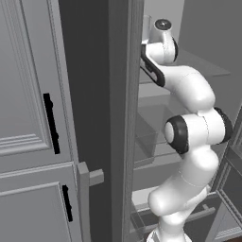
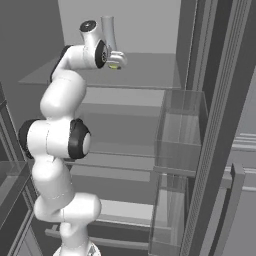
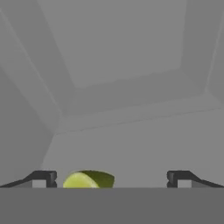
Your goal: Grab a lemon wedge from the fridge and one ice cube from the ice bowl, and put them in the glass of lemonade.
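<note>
Tool (image 3: 111,178) fingers stood spread wide in the hand view, one dark fingertip (image 3: 43,178) at the left and the other at the right, with the lemon wedge (image 3: 89,179) lying between them, close beside the left fingertip and well apart from the right one; whether it touched that fingertip could not be told. The lemon wedge showed a pale yellow-green cut face and a darker green rind, and it rested on the pale grey shelf (image 3: 144,144) inside the fridge (image 2: 210,125), whose back wall and side walls rose beyond it. From the right base view, the white arm (image 2: 57,140) reached up into the fridge and the tool (image 2: 114,64) hung just above the upper shelf (image 2: 145,70), with a speck of yellow-green, the lemon wedge (image 2: 114,66), under it. A clear door bin (image 2: 182,130) hung on the open fridge door to the right of the arm. In the left base view, the arm (image 1: 189,137) rose past the dark edge of the fridge door (image 1: 118,118), and light grey panelled cabinets (image 1: 28,118) with black handles (image 1: 51,124) stood to the left of the fridge.
</note>
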Tool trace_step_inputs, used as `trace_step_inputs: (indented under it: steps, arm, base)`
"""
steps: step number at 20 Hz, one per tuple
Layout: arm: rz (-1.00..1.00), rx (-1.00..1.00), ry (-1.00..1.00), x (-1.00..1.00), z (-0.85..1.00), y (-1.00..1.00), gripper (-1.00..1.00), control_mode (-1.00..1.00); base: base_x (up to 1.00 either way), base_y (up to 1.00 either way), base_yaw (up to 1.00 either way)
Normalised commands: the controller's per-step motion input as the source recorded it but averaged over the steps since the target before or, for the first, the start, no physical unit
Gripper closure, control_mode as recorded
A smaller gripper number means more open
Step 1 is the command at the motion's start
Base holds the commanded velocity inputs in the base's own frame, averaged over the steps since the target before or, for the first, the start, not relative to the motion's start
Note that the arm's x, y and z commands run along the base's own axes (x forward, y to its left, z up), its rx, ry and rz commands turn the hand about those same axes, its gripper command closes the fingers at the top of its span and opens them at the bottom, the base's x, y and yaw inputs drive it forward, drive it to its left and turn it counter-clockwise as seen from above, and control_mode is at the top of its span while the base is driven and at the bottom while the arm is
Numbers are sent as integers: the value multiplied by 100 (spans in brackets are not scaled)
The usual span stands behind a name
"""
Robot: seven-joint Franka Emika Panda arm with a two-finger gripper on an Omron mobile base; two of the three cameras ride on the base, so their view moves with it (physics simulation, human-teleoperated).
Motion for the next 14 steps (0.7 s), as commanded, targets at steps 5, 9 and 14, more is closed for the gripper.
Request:
trace_step_inputs:
  steps: [5, 9, 14]
  arm:
    - [-6, -3, 3, 6, -19, -17, -100, -100]
    - [-6, 0, 0, -22, -16, -35, -100, -100]
    - [-7, -1, 0, -4, -26, -26, 100, -100]
  base:
    - [0, 0, 0]
    - [0, 0, 0]
    - [0, 0, 0]
